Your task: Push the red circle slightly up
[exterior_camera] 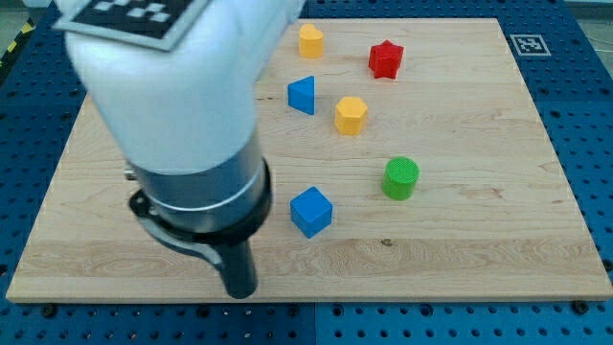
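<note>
No red circle shows in the camera view; the large white and black arm point(182, 115) covers the board's left part and hides whatever lies there. The dark rod comes down from the arm, and my tip point(240, 292) is near the board's bottom edge, below and left of the blue cube point(310, 211). The tip touches no visible block.
On the wooden board point(479, 240) are a yellow block point(310, 40) at the top, a red star point(385, 59), a blue triangle point(302, 95), a yellow hexagon point(351, 115) and a green circle point(400, 178). A marker tag point(527, 44) sits at the top right corner.
</note>
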Available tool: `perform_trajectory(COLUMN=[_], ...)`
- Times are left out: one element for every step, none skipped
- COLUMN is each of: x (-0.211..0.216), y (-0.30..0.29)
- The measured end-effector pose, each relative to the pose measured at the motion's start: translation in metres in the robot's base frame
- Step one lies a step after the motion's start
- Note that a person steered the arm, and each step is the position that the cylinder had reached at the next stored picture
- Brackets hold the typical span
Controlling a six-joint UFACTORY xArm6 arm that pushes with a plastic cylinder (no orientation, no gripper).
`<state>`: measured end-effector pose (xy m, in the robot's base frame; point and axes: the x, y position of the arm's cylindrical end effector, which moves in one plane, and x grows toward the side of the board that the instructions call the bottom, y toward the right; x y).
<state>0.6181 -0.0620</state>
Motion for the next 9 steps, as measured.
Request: perform_trajectory(x=[-0.002, -0.011, -0.029, -0.040, -0.044, -0.044, -0.044, -0.044, -0.044], y=[0.029, 0.036, 0.012, -0.009, -0.014, -0.014, -0.010, 0.006, 0.022])
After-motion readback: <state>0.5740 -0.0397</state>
